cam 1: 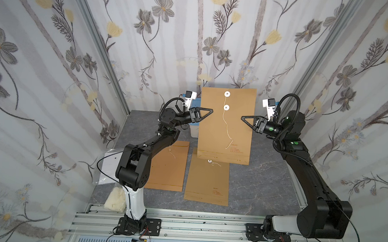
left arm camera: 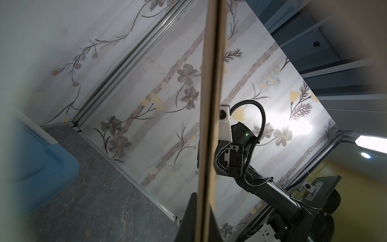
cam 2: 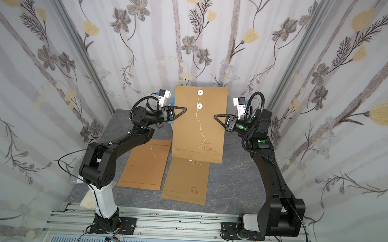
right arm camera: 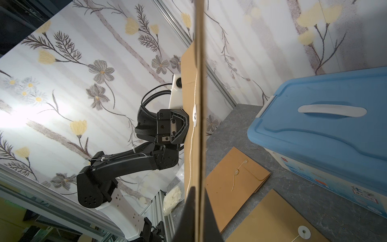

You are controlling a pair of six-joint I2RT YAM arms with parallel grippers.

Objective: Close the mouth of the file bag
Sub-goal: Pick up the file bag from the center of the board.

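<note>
Both left gripper (cam 1: 212, 109) and right gripper (cam 1: 242, 117) are clamped on side edges of the upright file bag (cam 1: 236, 128), so hold it taut before chasing the string (cam 1: 223, 121).

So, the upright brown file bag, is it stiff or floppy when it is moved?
Probably fairly stiff: the file bag stands flat and upright, pinched only at its side edges by the left gripper and right gripper. Likely light: edge-on it looks thin. Its loose string will probably swing when moved.
</note>
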